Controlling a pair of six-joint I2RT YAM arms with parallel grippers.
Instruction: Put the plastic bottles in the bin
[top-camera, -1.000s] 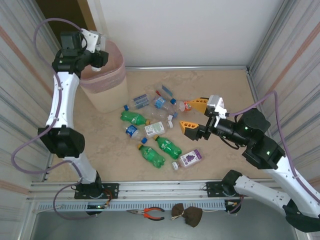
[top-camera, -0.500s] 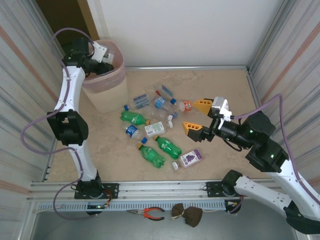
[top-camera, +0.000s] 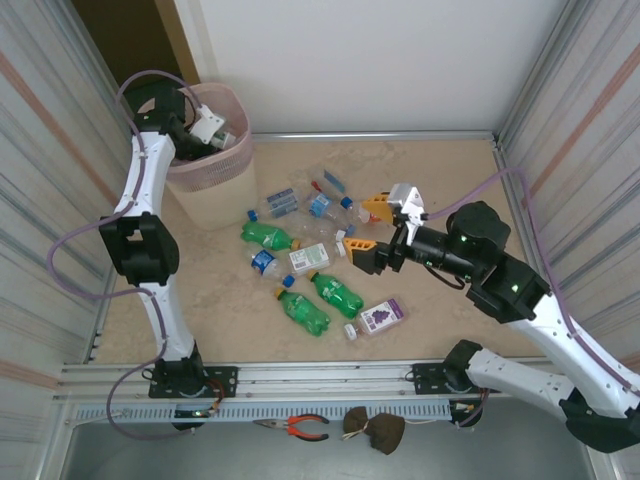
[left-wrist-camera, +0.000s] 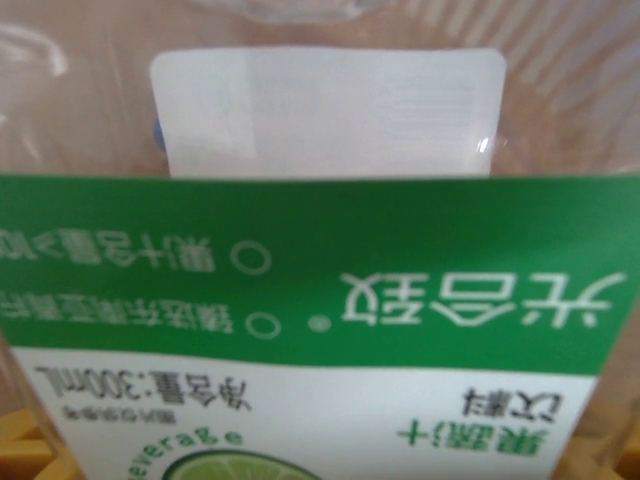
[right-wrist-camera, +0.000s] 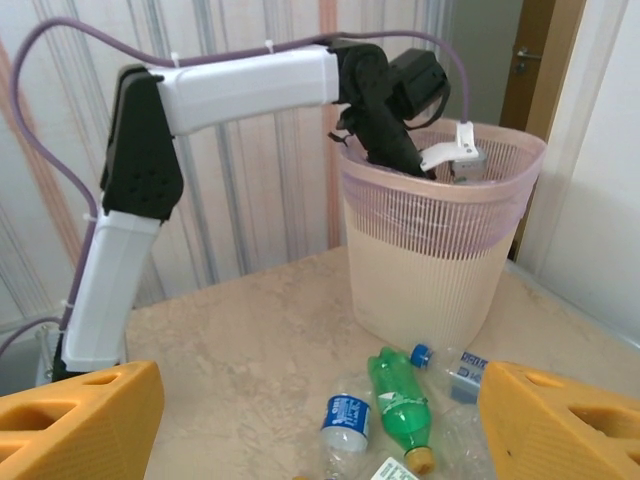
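The beige bin (top-camera: 212, 190) with its pink liner stands at the back left. My left gripper (top-camera: 213, 133) reaches down inside its mouth. A bottle with a green and white lime label (left-wrist-camera: 320, 300) sits right in front of the left wrist camera and hides the jaws. Several plastic bottles lie mid-table: green ones (top-camera: 268, 236) (top-camera: 337, 293) (top-camera: 303, 311), a purple-labelled one (top-camera: 380, 316), a white one (top-camera: 308, 258) and blue-labelled water ones (top-camera: 265, 262). My right gripper (top-camera: 370, 229) hovers open at the right of the pile, nothing between its orange fingers (right-wrist-camera: 80, 420).
Corrugated walls close in both sides, and a white wall stands at the back. Pliers (top-camera: 300, 427) and a dark object (top-camera: 375, 430) lie in front of the front rail. In the right wrist view, a green bottle (right-wrist-camera: 402, 405) and a water bottle (right-wrist-camera: 346, 420) lie before the bin (right-wrist-camera: 440, 270).
My left gripper has gone from over the bin's left rim down into its mouth. My right gripper has moved left, closer to the pile of bottles.
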